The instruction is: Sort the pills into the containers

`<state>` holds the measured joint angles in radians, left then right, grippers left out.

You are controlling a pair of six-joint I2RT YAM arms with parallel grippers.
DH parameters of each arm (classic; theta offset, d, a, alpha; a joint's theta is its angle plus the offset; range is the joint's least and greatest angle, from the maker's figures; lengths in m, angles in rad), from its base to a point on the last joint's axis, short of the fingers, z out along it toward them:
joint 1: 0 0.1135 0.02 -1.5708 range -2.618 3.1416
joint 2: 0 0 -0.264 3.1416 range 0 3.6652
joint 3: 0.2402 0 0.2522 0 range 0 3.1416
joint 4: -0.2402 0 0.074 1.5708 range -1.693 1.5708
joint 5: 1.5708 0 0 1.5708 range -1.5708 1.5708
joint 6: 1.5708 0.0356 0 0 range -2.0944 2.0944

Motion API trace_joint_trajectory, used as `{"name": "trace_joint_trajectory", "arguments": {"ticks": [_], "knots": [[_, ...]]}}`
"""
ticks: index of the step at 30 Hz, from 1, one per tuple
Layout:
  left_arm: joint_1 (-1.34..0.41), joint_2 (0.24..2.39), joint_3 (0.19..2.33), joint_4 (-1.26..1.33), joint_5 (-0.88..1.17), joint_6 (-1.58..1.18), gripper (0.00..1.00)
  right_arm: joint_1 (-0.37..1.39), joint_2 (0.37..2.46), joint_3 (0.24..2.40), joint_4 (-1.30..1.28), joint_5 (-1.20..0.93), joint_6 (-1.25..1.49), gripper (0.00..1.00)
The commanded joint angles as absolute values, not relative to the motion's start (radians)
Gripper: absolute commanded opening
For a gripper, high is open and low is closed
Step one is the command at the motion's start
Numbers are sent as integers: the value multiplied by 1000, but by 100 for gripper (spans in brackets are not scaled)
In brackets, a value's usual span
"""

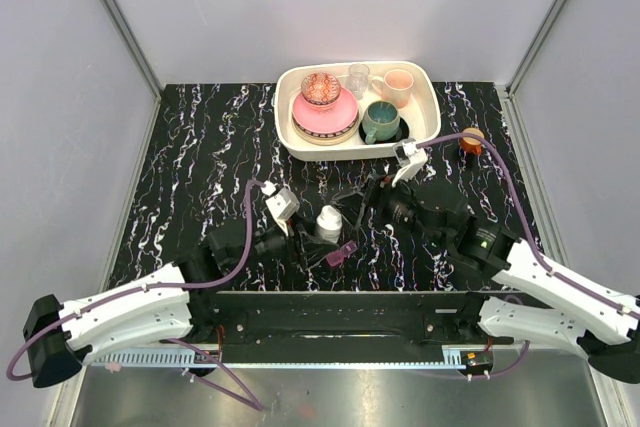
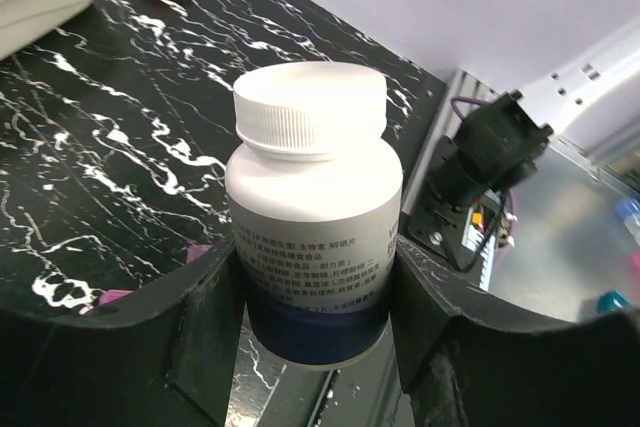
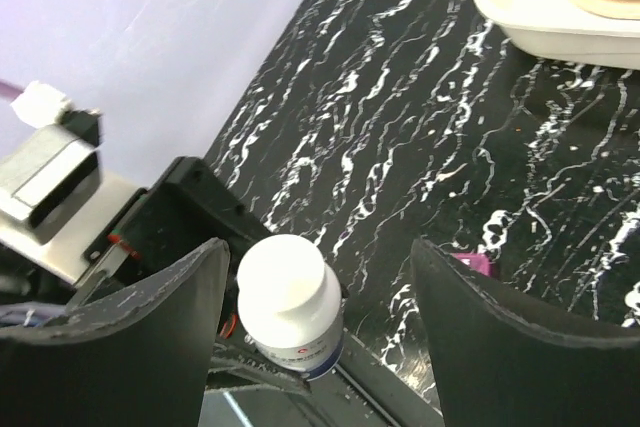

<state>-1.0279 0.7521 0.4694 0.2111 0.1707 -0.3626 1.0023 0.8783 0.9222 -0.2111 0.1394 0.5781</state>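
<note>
A white bottle (image 1: 328,222) with a ribbed white cap is held up above the table near its front edge. My left gripper (image 2: 315,332) is shut on the bottle (image 2: 315,217), its fingers pressed against the lower label on both sides. My right gripper (image 3: 315,317) hangs above it, open, its fingers (image 3: 150,347) standing wide on either side of the cap (image 3: 285,282) without touching it. The magenta pill box (image 1: 340,255) lies just right of the bottle; only a corner (image 3: 472,264) shows past the right finger. No pills are visible; the containers' insides cannot be seen.
A cream tray (image 1: 430,127) at the back holds a pink plate, a teal mug and cups. A small orange cup (image 1: 472,140) stands right of the tray. The black mounting rail (image 1: 340,312) runs along the near edge.
</note>
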Motion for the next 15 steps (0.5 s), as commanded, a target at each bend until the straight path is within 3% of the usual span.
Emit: {"name": "trace_joint_trajectory", "arguments": {"ticks": [1, 15], "knots": [[-1026, 770, 538, 207, 32, -347, 0, 1008, 928, 997, -245, 273, 629, 80], [-1026, 810, 557, 209, 43, -341, 0, 1026, 1014, 1006, -238, 216, 655, 80]]}}
